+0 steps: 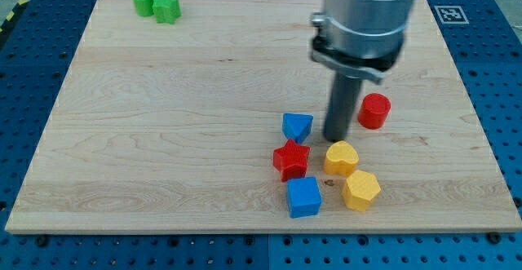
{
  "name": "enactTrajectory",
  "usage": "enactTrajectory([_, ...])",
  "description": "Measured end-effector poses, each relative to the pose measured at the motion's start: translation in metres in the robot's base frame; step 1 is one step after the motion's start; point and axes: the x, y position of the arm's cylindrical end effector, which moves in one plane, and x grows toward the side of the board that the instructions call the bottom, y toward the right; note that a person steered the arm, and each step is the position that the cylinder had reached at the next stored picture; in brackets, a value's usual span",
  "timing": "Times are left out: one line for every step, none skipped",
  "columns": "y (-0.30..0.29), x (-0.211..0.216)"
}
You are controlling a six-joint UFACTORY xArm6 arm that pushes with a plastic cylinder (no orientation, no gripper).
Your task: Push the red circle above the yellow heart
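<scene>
Plain dark rod for an end effector (pixel 336 139), so nothing to open or close and nothing held. Tip sitting on the counter (pixel 163 139), wedged into the gap between the blue triangle-ish block (pixel 297 126) on the view's left and the red circle (pixel 374 111) on the view's right. Just above the yellow heart (pixel 341 157). Can't tell for sure whether the tip is actually touching any of them, looks just beside all three. Big grey arm housing (pixel 365 21) hanging down from the view's top and hiding some of the board behind it.

Red circle: up and to the view's right of the yellow heart, near it but apart, not directly above.

Block count, eight total:
- Red: two. The circle, plus a red star (pixel 291 160) just left of the heart and right under the blue triangle.
- Yellow: two. The heart, plus a yellow hexagon (pixel 360 190) touching or nearly touching its lower right.
- Blue: two. The triangle, plus a blue cube (pixel 303 196) below the star, near the view's bottom.
- Green: two. A green round one (pixel 143 1) and a green star, side by side way off in the view's top left corner, well apart from the rest.
</scene>
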Motion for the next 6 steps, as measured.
enactTrajectory([0.069,0.001])
enactTrajectory([0.111,-0.005])
enactTrajectory([0.104,-0.019])
enactTrajectory([0.092,-0.032])
enactTrajectory([0.092,-0.051])
enactTrajectory([0.082,-0.049])
